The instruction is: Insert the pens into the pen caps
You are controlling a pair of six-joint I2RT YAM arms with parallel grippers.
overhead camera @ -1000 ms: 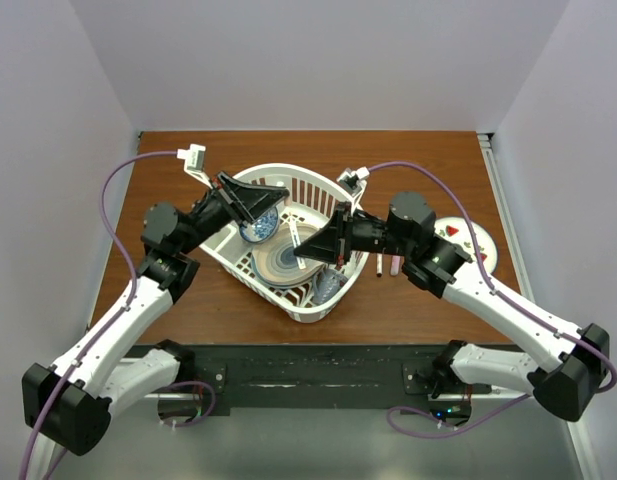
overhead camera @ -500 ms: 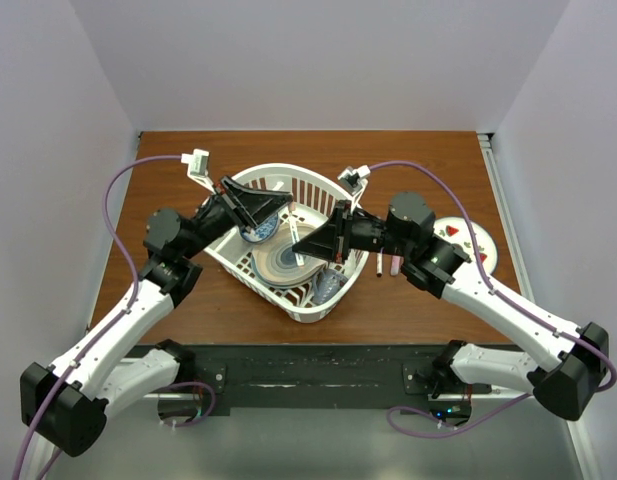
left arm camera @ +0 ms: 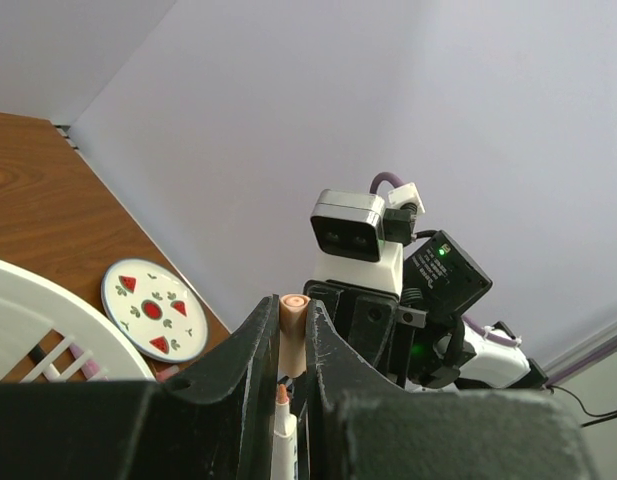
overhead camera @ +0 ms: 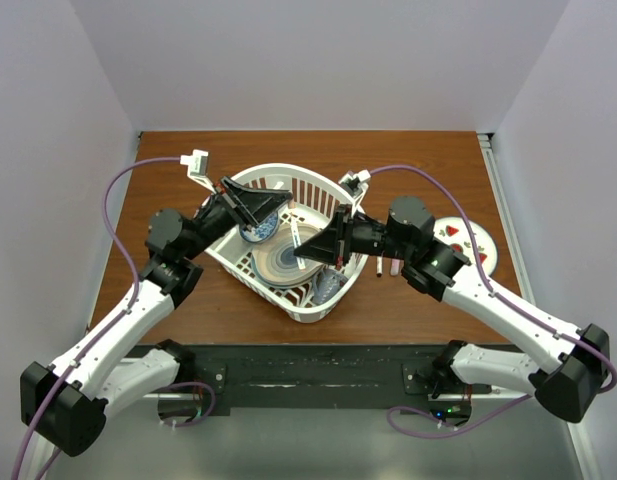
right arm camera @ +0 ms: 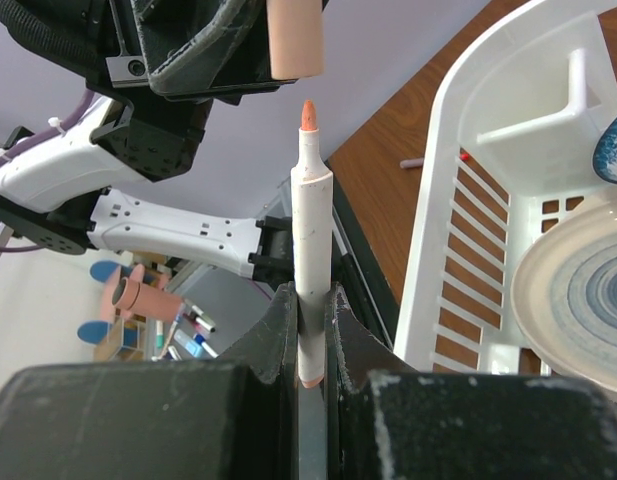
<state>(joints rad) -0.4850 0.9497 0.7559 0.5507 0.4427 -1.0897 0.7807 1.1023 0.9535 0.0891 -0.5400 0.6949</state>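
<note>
My left gripper (left arm camera: 292,320) is shut on a peach-pink pen cap (left arm camera: 294,335), its open end facing a pen tip just below it. My right gripper (right arm camera: 310,310) is shut on a white pen (right arm camera: 312,230) with an orange-pink tip, held upright. The tip sits a short gap under the cap (right arm camera: 294,40) and slightly to its right. In the top view both grippers, left (overhead camera: 284,204) and right (overhead camera: 300,252), meet above the white basket (overhead camera: 333,300). Two more pens (overhead camera: 386,265) lie on the table right of the basket.
The basket holds a striped plate (overhead camera: 280,262), a blue bowl (overhead camera: 260,230) and a cup (overhead camera: 328,287). A watermelon-pattern plate (overhead camera: 468,240) lies at the table's right side, also in the left wrist view (left arm camera: 153,310).
The left gripper with the cap has moved a little right towards the pen. The right gripper has shifted slightly, and the two have not closed the gap.
</note>
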